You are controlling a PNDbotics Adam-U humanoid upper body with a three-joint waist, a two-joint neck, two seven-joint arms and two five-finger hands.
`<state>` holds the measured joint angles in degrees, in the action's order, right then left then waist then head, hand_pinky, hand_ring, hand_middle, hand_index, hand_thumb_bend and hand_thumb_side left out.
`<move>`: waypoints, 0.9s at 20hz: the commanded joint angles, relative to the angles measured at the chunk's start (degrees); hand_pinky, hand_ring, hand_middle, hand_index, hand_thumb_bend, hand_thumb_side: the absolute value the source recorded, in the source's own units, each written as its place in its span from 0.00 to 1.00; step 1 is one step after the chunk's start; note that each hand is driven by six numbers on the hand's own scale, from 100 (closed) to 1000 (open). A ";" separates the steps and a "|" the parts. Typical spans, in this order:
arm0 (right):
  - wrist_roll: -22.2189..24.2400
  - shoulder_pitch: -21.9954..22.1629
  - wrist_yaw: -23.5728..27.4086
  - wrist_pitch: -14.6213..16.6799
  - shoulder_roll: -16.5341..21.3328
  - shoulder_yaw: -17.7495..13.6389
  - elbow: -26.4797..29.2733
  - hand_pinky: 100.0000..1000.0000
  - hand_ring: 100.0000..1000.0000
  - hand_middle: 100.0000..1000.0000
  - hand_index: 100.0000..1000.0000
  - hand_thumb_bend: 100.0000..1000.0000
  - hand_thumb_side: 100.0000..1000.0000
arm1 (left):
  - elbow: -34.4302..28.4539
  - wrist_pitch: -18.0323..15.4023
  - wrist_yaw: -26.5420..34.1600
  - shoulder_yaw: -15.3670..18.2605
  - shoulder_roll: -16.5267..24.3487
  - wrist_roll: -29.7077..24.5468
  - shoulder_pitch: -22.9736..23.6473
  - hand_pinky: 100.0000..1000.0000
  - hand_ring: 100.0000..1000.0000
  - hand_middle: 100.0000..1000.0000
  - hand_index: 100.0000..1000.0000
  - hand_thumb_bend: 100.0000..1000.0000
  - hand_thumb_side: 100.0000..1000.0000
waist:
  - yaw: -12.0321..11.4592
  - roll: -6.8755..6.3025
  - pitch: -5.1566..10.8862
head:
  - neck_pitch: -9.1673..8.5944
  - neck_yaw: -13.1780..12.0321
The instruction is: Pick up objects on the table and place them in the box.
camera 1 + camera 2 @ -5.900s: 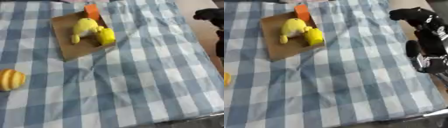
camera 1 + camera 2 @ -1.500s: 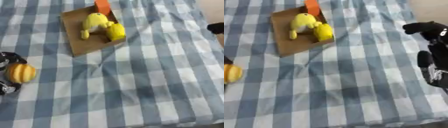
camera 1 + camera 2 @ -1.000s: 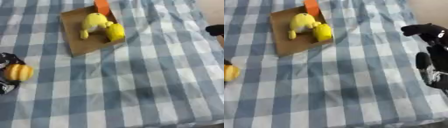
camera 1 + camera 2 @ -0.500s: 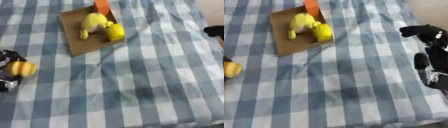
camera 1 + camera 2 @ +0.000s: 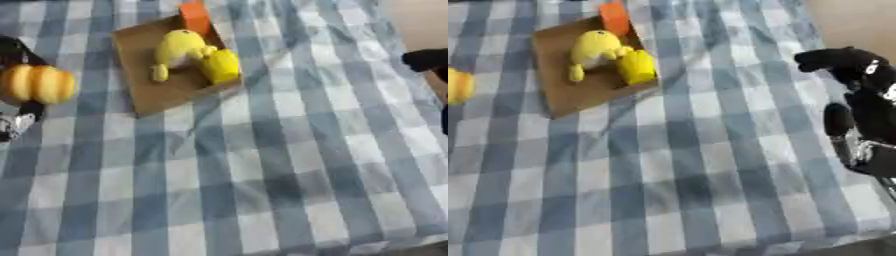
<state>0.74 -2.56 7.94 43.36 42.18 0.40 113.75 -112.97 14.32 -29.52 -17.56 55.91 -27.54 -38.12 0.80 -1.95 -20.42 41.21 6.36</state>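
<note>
A ribbed orange-yellow croissant (image 5: 37,84) hangs at the far left, above the checked cloth, with my left hand (image 5: 24,111) shut on it; black fingers show above and below it. To its right lies the flat brown box (image 5: 144,97). In the box lie a yellow duck-like toy (image 5: 179,47), a yellow block-like item (image 5: 221,65) and, at its far corner, an orange block (image 5: 194,17). My right hand (image 5: 859,105) rests open at the right edge, away from the box, holding nothing.
A blue-and-white checked cloth (image 5: 262,165) covers the table, with folds near the box. The table's right edge borders beige floor (image 5: 859,20). The front edge runs along the bottom of the views.
My left hand closed on the croissant and carried it up off the cloth, farther away and level with the box. The right hand has hardly moved.
</note>
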 commanded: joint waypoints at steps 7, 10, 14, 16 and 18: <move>2.59 -4.70 5.14 0.81 3.60 0.20 0.84 0.82 0.80 0.68 0.84 0.00 0.41 | 15.68 -0.73 -0.63 -1.90 -12.88 2.49 -16.42 0.82 0.72 0.68 0.77 0.00 0.11 | 3.81 -0.74 0.24 | -2.80 -3.90; 3.96 -6.57 6.98 0.81 4.03 0.52 0.84 0.82 0.80 0.68 0.84 0.00 0.41 | 21.60 -2.79 -1.72 -2.05 -16.37 5.30 -19.34 0.83 0.73 0.69 0.77 0.00 0.11 | 5.27 -1.13 -0.35 | -3.80 -5.38; 5.77 -8.41 9.25 0.52 4.11 0.63 0.84 0.82 0.80 0.68 0.84 0.00 0.41 | 29.14 -6.00 -4.57 -1.84 -19.95 9.32 -22.17 0.83 0.74 0.70 0.78 0.00 0.09 | 7.01 -1.56 -1.12 | -4.99 -6.82; 6.55 -9.00 10.08 0.30 3.89 0.55 0.84 0.82 0.80 0.68 0.84 0.00 0.41 | 33.10 -7.54 -7.05 -1.75 -21.40 10.79 -22.95 0.83 0.75 0.70 0.78 0.00 0.08 | 7.66 -1.67 -1.60 | -5.47 -7.14; 7.24 -9.50 10.72 -0.02 3.61 0.51 0.84 0.82 0.80 0.68 0.84 0.00 0.41 | 36.82 -9.02 -9.84 -1.59 -22.60 12.01 -23.41 0.83 0.75 0.71 0.78 0.00 0.07 | 8.18 -1.73 -2.05 | -5.96 -7.31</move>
<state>7.44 -11.59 17.86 43.36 44.28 1.45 113.75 -77.62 6.15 -37.85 -19.90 33.07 -16.46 -60.21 9.03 -3.88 -23.72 36.20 -0.66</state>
